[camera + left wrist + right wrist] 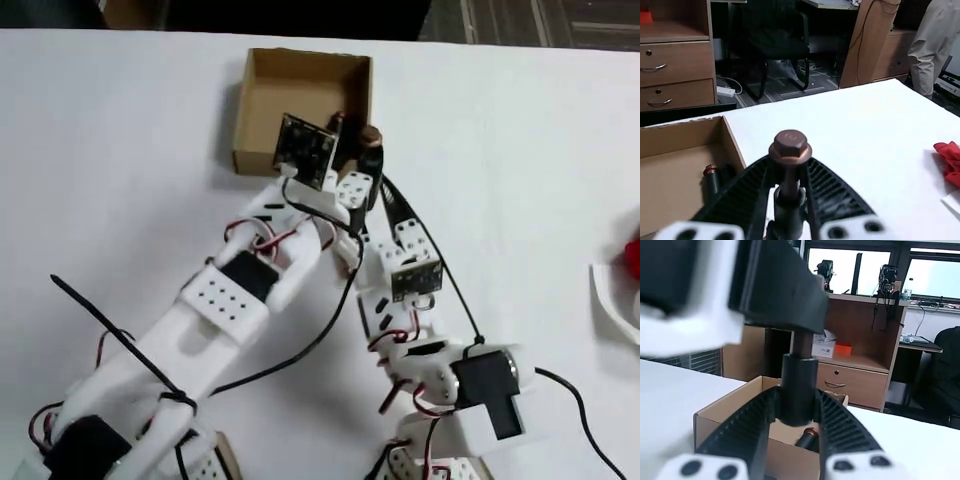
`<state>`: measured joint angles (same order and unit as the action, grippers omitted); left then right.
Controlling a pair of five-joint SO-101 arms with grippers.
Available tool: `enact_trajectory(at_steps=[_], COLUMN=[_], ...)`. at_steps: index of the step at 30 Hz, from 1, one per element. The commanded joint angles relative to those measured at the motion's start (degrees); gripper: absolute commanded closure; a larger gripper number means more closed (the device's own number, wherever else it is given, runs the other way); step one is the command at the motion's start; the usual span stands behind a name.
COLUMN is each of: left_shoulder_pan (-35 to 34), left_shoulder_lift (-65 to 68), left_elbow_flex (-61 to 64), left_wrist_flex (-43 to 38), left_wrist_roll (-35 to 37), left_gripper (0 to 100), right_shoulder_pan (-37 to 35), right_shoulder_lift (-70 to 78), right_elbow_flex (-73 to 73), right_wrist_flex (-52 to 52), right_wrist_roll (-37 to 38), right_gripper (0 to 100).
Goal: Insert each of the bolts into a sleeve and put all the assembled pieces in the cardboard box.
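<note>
A copper hex-head bolt (790, 145) is pinched between the fingers of my left gripper (790, 167), which is shut on its shank. The shank runs into a black sleeve (799, 390), and my right gripper (799, 402) is shut around that sleeve. In the high view both grippers meet at the bolt (370, 134), just off the right wall of the cardboard box (262, 110). Inside the box (675, 150) lies one assembled bolt and sleeve (710, 176), also seen under the held sleeve as an assembled piece (807, 437).
A red object (632, 255) sits beside a white item (608, 300) at the table's right edge. It appears as a red cloth-like thing (949, 156) in the left wrist view. Both arms' cables (330, 330) trail across the table middle. Bare white table lies left of the box.
</note>
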<state>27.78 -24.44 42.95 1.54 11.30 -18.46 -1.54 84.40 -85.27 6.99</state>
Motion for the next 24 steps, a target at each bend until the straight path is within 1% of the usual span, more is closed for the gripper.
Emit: enact_trajectory(at_steps=[1,9,15,24], left_shoulder_pan=[-1.32,-1.41,-1.41,-1.32], left_shoulder_lift=[-0.35,-0.09,-0.26,-0.53], left_elbow_flex=[-0.31,0.57,3.74,3.56], left_wrist_flex=[0.18,0.35,0.62,0.26], left_wrist_roll=[0.53,0.88,0.97,0.97], left_gripper=[97,97,97,97], right_shoulder_pan=[-0.57,-0.66,-0.66,-0.66], right_shoulder_lift=[-0.48,-0.48,-0.48,-0.57], right_elbow_flex=[-1.85,-1.85,-1.85,-1.85], right_wrist_flex=[-0.4,-0.4,-0.4,-0.4], right_wrist_roll=[-0.09,-0.09,-0.09,-0.09], right_gripper=[97.8,97.8,97.8,97.8])
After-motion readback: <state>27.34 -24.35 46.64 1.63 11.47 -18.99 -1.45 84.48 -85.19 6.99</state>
